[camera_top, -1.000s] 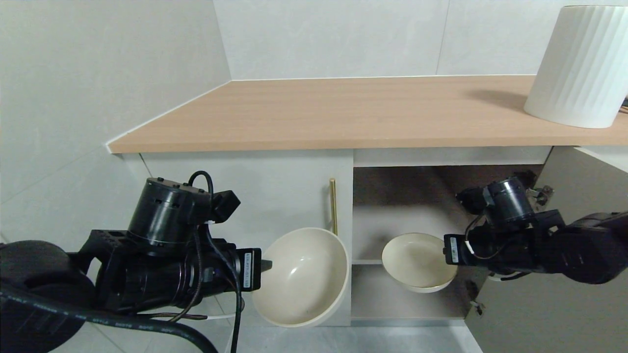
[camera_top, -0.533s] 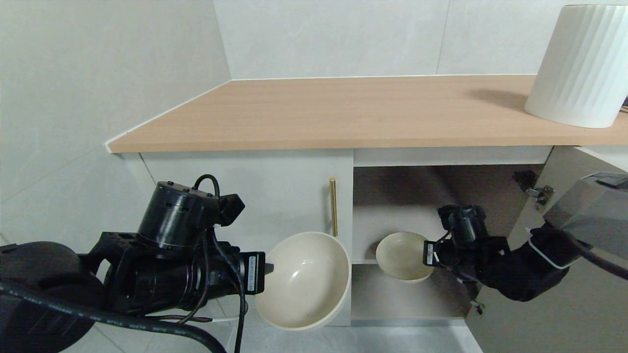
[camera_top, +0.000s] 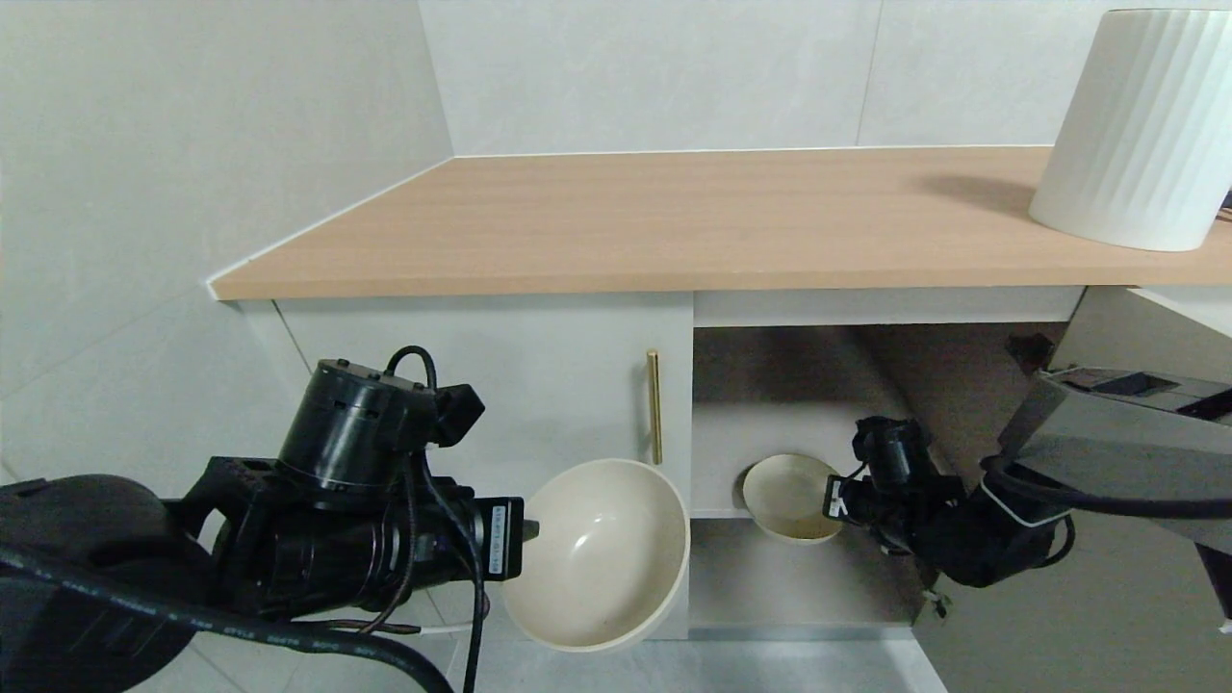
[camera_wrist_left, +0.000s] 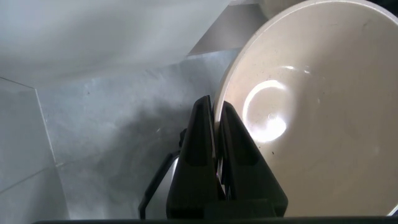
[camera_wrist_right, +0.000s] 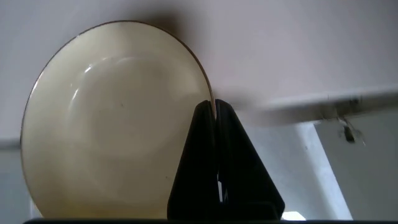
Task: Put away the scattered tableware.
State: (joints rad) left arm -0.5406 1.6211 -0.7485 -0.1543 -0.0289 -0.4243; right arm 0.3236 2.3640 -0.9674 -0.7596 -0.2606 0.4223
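A large cream bowl [camera_top: 602, 558] hangs tilted in front of the closed left cabinet door, low near the floor. My left gripper [camera_top: 527, 528] is shut on its rim; the left wrist view shows both fingers [camera_wrist_left: 208, 134] pinching the rim of that large bowl [camera_wrist_left: 311, 112]. A smaller cream bowl [camera_top: 787, 496] is held inside the open cabinet [camera_top: 799, 404], at the level of the inner shelf. My right gripper [camera_top: 830, 500] is shut on its rim, as the right wrist view shows with the fingers [camera_wrist_right: 208, 134] clamped on the small bowl [camera_wrist_right: 112, 118].
A wooden countertop [camera_top: 674, 221] runs above the cabinet, with a tall white ribbed container [camera_top: 1141, 125] at its right end. The closed left door carries a brass handle [camera_top: 654, 404]. The right door [camera_top: 1107, 462] stands swung open. Grey tiled floor lies below.
My right arm has pushed the small bowl deeper into the cabinet and leftward, toward the shelf. My left arm has drifted slightly right and down with the large bowl.
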